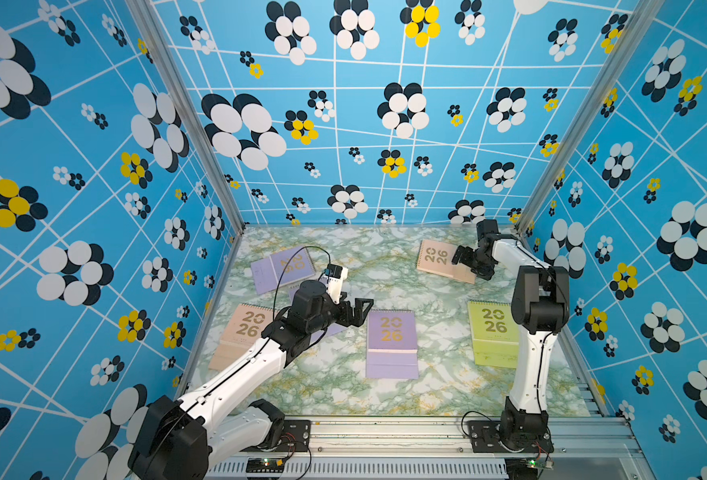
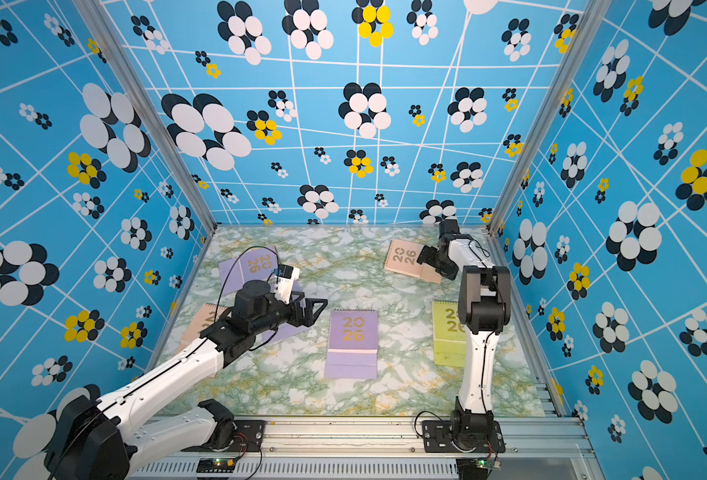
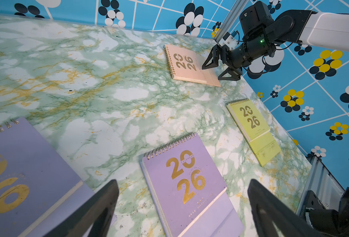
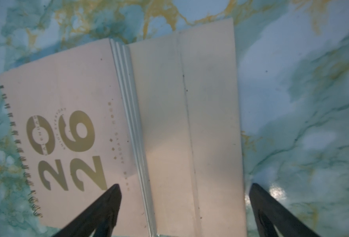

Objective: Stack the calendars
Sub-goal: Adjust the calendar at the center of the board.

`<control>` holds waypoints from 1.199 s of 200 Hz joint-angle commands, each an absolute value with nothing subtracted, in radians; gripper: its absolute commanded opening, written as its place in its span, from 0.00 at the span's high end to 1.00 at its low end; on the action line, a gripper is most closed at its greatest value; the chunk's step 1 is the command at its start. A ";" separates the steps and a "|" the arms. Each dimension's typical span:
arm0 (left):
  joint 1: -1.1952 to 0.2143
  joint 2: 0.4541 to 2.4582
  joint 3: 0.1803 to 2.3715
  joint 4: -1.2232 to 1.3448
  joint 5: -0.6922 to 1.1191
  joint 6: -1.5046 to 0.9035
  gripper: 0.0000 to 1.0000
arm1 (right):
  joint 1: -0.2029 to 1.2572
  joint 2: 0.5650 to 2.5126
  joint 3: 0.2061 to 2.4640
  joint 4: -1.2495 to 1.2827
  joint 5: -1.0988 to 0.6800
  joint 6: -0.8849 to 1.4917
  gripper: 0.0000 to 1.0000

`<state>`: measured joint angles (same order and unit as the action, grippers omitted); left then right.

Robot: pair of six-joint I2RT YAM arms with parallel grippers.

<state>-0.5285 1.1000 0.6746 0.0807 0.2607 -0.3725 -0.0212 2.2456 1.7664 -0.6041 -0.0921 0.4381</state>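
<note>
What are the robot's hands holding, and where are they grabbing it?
Nothing is held. The right gripper is open over one end of the far pink calendar, not closed on it. The left gripper is open too, and empty.

Materials and surface finish

Calendars (image 3: pixel 161 188): matt card covers carrying small dark specks, metallic gold foil numerals (image 3: pixel 174 170), metal wire spiral binding (image 3: pixel 170 146). Tabletop (image 3: pixel 108 92): smooth marble-print sheet, glossy, with light reflections. Frame rail (image 1: pixel 385 428): bare ribbed metal, satin finish. Left arm shell (image 1: pixel 239 376): smooth white plastic, slight sheen. Left gripper (image 3: pixel 182 182): fingers (image 3: pixel 101 205) of black matt plastic. Walls (image 1: pixel 385 124): smooth printed panels, low gloss.
</note>
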 commanded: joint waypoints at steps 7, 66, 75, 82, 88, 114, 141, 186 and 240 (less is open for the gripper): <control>-0.518 1.086 0.706 0.072 0.253 -0.350 0.01 | -0.003 2.240 1.695 -0.608 -0.166 0.451 0.01; -0.514 1.084 0.703 0.081 0.260 -0.355 0.00 | 0.044 2.185 1.625 -0.590 -0.181 0.456 0.01; -0.514 1.081 0.700 0.082 0.261 -0.356 0.00 | 0.055 2.183 1.613 -0.587 -0.183 0.454 0.01; -0.514 1.079 0.698 0.082 0.261 -0.357 0.00 | 0.066 2.183 1.608 -0.582 -0.184 0.455 0.01; -0.514 1.078 0.697 0.081 0.262 -0.356 0.00 | 0.075 2.183 1.609 -0.576 -0.184 0.458 0.01; -0.514 1.068 0.686 0.081 0.262 -0.357 0.01 | 0.107 2.141 1.549 -0.554 -0.192 0.469 0.01; -0.512 1.058 0.680 0.084 0.263 -0.360 0.01 | 0.182 2.144 1.555 -0.560 -0.196 0.468 0.01; -0.512 1.038 0.665 0.085 0.255 -0.369 0.01 | 0.206 2.068 1.521 -0.561 -0.172 0.460 0.01; -0.509 1.041 0.669 0.080 0.244 -0.365 0.00 | 0.153 2.063 1.660 -0.635 -0.144 0.404 0.01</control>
